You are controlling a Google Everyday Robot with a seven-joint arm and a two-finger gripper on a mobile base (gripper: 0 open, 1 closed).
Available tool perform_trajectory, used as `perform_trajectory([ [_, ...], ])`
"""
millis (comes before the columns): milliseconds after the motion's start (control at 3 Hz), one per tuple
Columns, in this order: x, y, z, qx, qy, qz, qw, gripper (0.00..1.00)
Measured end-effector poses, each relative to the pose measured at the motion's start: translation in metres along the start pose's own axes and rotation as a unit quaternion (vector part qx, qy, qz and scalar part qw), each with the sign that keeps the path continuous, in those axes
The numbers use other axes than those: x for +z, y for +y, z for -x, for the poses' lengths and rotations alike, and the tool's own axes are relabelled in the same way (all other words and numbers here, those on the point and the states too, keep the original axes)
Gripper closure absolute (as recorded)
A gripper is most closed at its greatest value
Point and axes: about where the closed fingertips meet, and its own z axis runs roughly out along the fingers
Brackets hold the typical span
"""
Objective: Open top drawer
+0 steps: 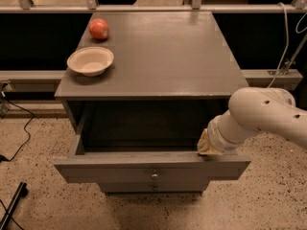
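Observation:
The top drawer (144, 166) is grey wood with a small round brass knob (154, 176) mid-front. It stands pulled far out of the grey cabinet, and its dark inside shows. My gripper (209, 146) sits at the drawer's right end, just behind the top edge of the drawer front, reaching in from the white arm (261, 116) on the right. The arm's wrist hides most of it. A lower grey drawer (153, 188) with its own knob shows just beneath, shut.
A cream bowl (90, 61) and a red apple (99, 28) sit on the cabinet top (158, 51) at the left back. Black cables lie on the speckled floor at the left (19, 143). A rail and dark panels run behind the cabinet.

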Motion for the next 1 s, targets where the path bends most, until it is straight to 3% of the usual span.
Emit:
perform_trajectory([
  [333,-0.003,0.001,0.006,-0.004,-0.007,-0.002,1.0000,1.00],
  [1000,0.002,-0.039,0.022,-0.025,-0.010,-0.032,0.9991,1.00],
])
